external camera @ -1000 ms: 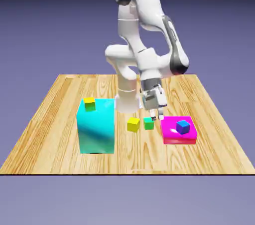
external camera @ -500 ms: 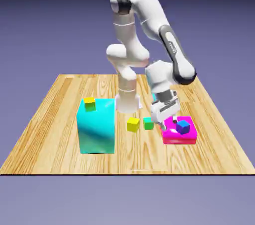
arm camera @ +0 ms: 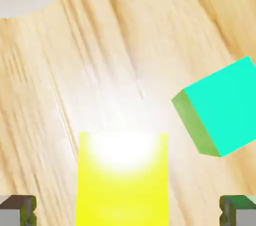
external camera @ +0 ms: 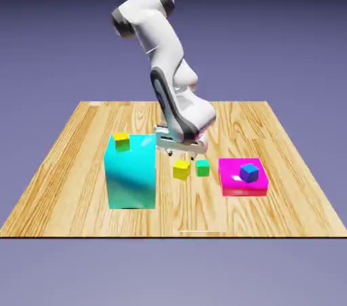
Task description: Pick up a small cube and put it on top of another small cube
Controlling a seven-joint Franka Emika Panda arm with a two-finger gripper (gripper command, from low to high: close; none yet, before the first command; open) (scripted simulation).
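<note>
Exterior view: the arm has swung back from the pink slab (external camera: 242, 177) and now hangs low over the small yellow cube (external camera: 181, 169) on the bench (external camera: 68, 162), beside the green cube (external camera: 202, 167). Jaws spread, flanking the cube ungripped; closing seems next.

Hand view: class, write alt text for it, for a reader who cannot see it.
A small lemon-yellow cube sits large at the bottom centre, between the open gripper fingertips in the corners. A small green cube lies apart to its upper right on the wooden table.
</note>
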